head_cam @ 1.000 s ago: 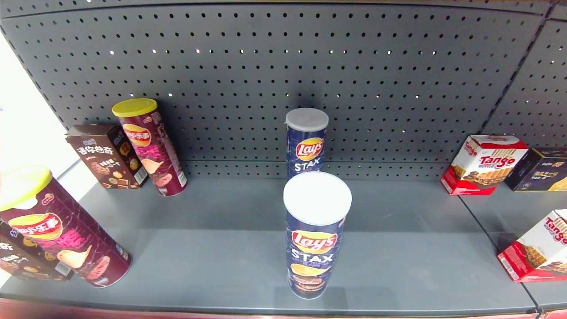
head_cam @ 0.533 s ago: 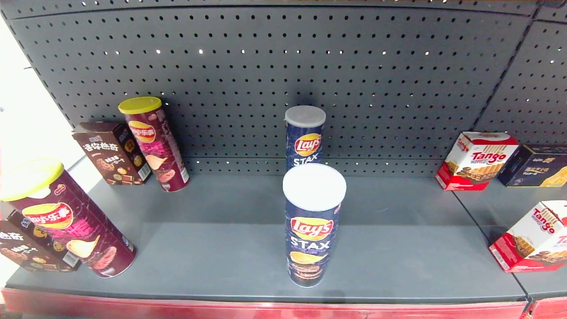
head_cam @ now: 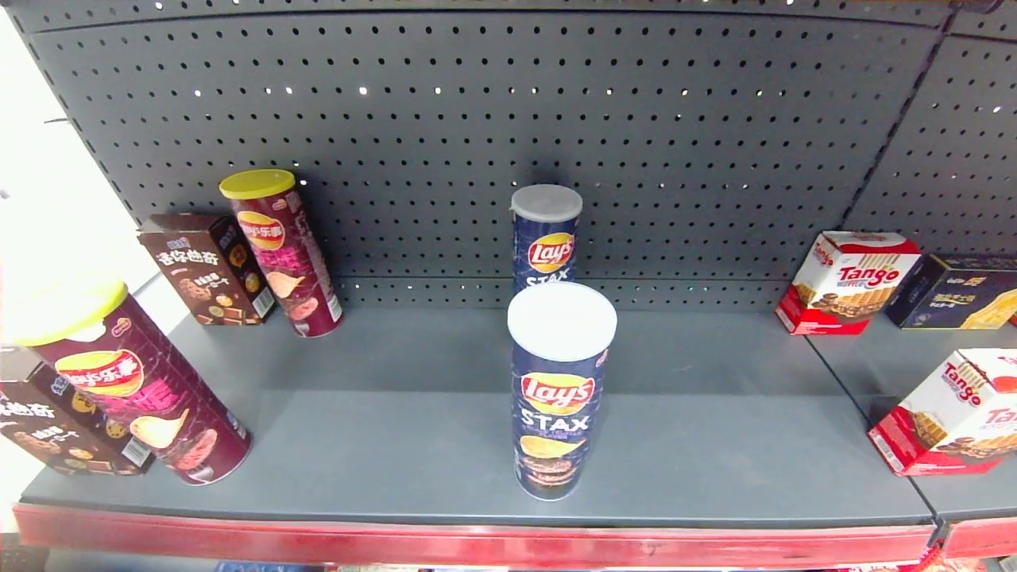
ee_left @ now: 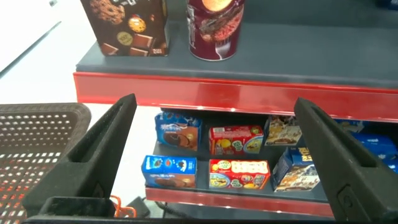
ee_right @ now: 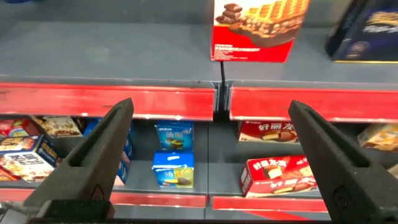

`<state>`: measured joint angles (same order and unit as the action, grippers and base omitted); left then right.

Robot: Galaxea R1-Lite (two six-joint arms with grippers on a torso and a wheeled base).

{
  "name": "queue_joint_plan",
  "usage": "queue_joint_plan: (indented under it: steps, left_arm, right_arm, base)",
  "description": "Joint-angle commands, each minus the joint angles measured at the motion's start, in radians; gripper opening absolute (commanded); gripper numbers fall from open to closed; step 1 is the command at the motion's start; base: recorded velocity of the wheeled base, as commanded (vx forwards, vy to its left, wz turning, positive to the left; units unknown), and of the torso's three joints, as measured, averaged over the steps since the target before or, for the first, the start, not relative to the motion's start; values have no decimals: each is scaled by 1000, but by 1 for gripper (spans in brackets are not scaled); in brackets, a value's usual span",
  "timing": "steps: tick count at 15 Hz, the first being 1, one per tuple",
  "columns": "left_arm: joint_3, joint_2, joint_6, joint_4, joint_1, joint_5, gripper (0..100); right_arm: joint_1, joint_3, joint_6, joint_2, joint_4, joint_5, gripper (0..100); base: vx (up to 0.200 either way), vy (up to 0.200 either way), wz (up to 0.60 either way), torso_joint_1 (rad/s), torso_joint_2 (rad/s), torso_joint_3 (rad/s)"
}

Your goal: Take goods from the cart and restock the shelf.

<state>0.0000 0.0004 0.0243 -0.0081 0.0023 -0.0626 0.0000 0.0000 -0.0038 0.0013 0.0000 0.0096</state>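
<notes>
On the grey shelf (head_cam: 397,445) two blue chip cans stand upright mid-shelf, one in front (head_cam: 558,397) and one at the back (head_cam: 545,238). To the left are two maroon cans with yellow lids (head_cam: 282,254) (head_cam: 135,389) and brown cookie boxes (head_cam: 206,266) (head_cam: 56,429). Red-and-white wafer boxes (head_cam: 846,282) (head_cam: 945,413) stand at the right. My left gripper (ee_left: 214,104) is open and holds nothing, in front of the red shelf edge (ee_left: 249,93), below a maroon can (ee_left: 216,28). My right gripper (ee_right: 211,107) is open and holds nothing, below a wafer box (ee_right: 258,28).
A black mesh cart basket (ee_left: 31,143) sits beside my left gripper. A dark blue box (head_cam: 953,298) stands at the far right of the shelf. The lower shelf holds several small snack boxes (ee_left: 233,140) (ee_right: 174,168). Open shelf floor lies either side of the blue cans.
The head camera has shifted back and down, so the shelf's red front edge now shows. Nothing on the shelf has moved.
</notes>
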Motion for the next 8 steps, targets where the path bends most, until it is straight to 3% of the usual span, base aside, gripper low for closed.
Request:
queue_joint_plan:
  steps: [1, 8]
  left_arm:
    - [0, 1, 0, 0, 1, 0, 100]
    - [0, 1, 0, 0, 1, 0, 100]
  right_arm:
    - [0, 0, -1, 0, 0, 1, 100]
    - [-2, 0, -2, 2, 2, -3, 100]
  base:
    - [0, 0, 0, 0, 0, 0]
    - [0, 0, 0, 0, 0, 0]
